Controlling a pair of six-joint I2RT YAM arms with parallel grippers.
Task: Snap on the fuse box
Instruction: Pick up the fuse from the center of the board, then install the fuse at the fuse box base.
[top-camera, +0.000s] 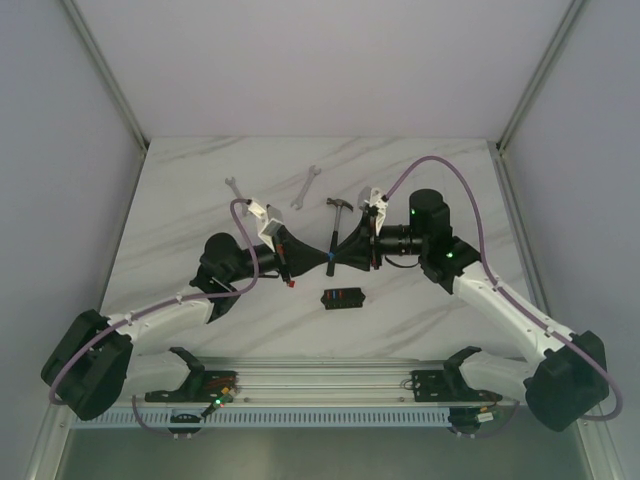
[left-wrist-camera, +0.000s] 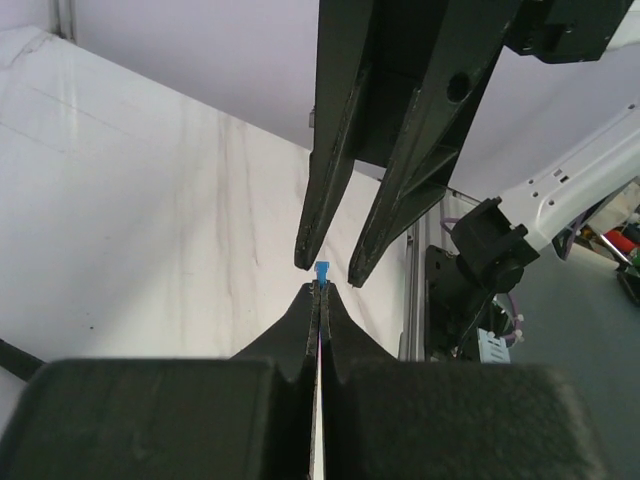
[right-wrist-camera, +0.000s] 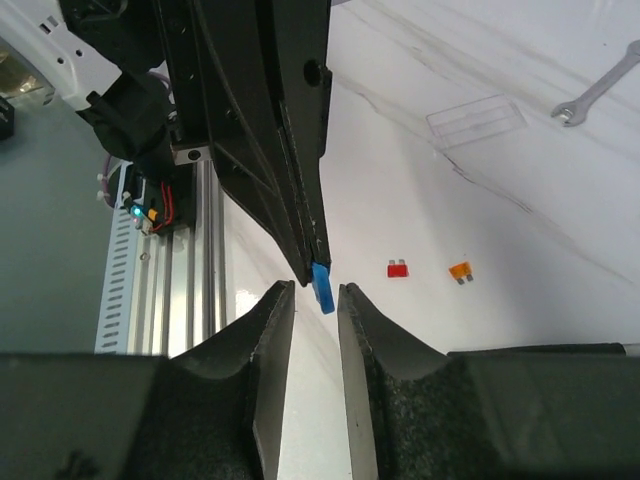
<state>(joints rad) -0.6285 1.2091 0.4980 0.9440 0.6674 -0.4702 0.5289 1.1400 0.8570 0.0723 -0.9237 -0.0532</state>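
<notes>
Holding a blue fuse (left-wrist-camera: 322, 271) clamped in my left gripper (left-wrist-camera: 320, 296), I see my right gripper (right-wrist-camera: 315, 290) with jaws apart on either side of it. The fuse box (top-camera: 343, 298) lies on the table (top-camera: 190, 210), at 6 o'clock from the meeting fingertips.

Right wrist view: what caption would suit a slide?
Left gripper holds a small blue plastic fuse between the jaws of the open right gripper; a red fuse and an orange fuse lie beyond.
</notes>
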